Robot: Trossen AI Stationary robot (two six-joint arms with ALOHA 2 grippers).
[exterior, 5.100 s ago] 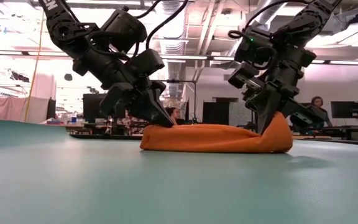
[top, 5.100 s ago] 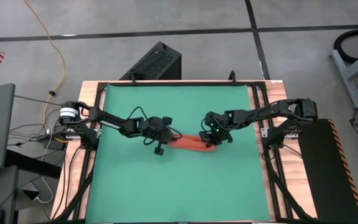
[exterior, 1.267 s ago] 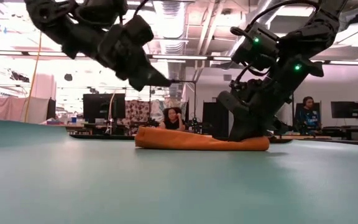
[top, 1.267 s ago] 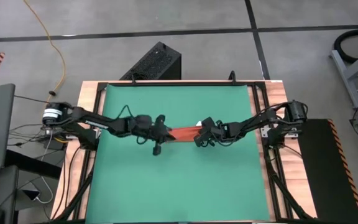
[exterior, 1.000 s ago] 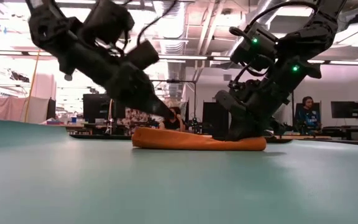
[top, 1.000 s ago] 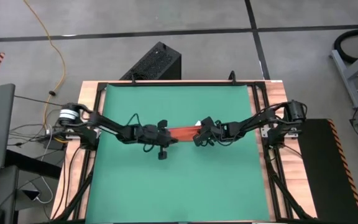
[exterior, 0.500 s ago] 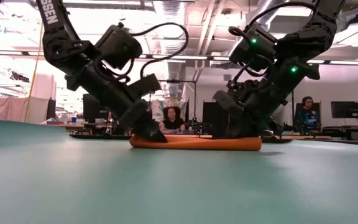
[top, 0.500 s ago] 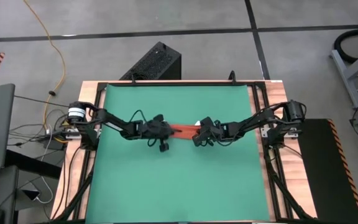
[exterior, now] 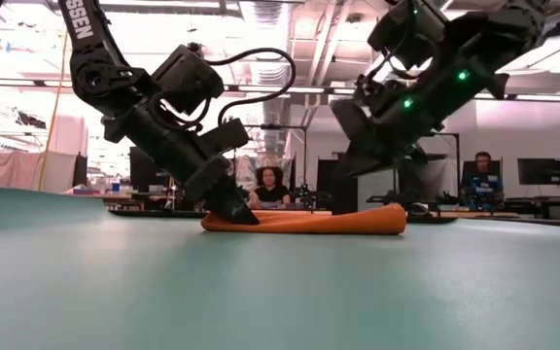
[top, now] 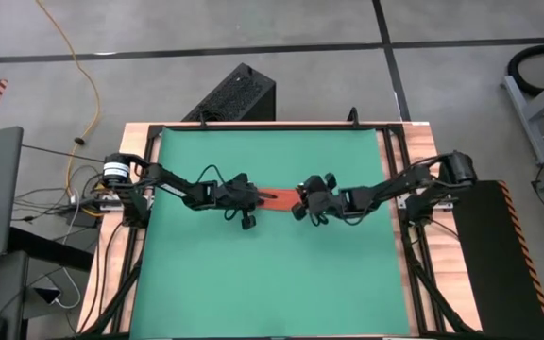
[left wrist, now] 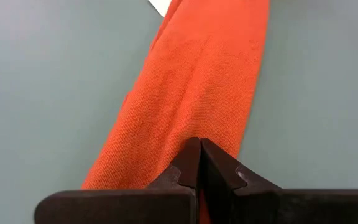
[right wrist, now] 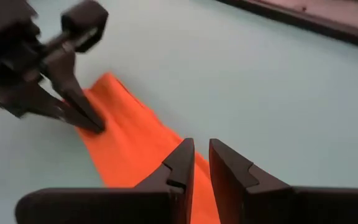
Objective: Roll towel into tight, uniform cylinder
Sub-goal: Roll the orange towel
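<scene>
The orange-red towel [top: 280, 199] lies on the green mat [top: 253, 274] as a long, flattened roll running left to right. It also shows in the low view [exterior: 309, 223]. Its white tag [left wrist: 160, 5] shows at one edge in the left wrist view. My left gripper [exterior: 237, 217] is shut and rests on the towel's left end. My right gripper [right wrist: 201, 147] hangs above the towel's right part [right wrist: 135, 149], its fingers a narrow gap apart, touching nothing. My left gripper presses its shut fingertips [left wrist: 199, 149] down on the top of the towel's left end [left wrist: 188, 118]. The fingers slant down from the table's left and lie along the roll. The towel lies flat on the mat under them [exterior: 224, 223].
The mat is bordered by a black frame [top: 130, 246]. A black box [top: 239, 93] stands on the floor beyond the far edge. A seated person [exterior: 270, 183] shows in the room behind the table. Bare mat lies in front of and behind the towel.
My left gripper has come down from above onto the towel's left end and stays pressed there. My right gripper has lifted up off the towel's right end in the last half second. The towel's right end has risen slightly; the rest stays flat.
</scene>
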